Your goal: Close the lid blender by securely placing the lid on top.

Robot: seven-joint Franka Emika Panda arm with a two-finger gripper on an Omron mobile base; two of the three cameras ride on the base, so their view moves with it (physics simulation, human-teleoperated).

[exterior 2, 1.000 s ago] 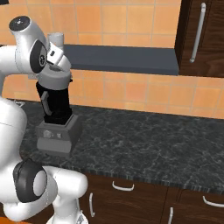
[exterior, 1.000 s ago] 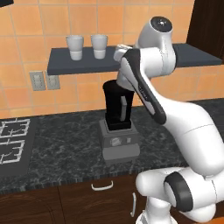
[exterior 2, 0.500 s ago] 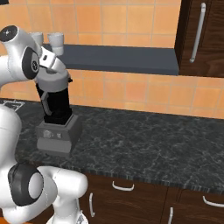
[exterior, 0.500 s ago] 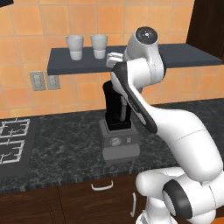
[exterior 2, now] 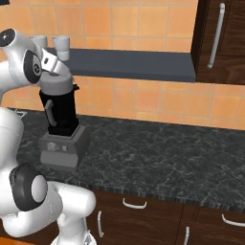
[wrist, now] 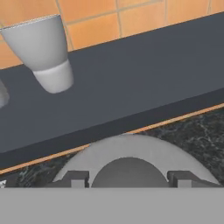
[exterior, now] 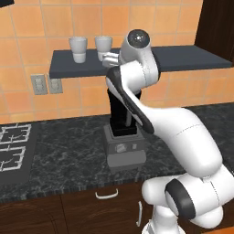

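Atop the blender jar we see the lid, seated or nearly so. Gripper fingers flank its centre knob; whether they pinch it, we cannot tell. We judge the lid light, rigid, smooth: best held by the knob.
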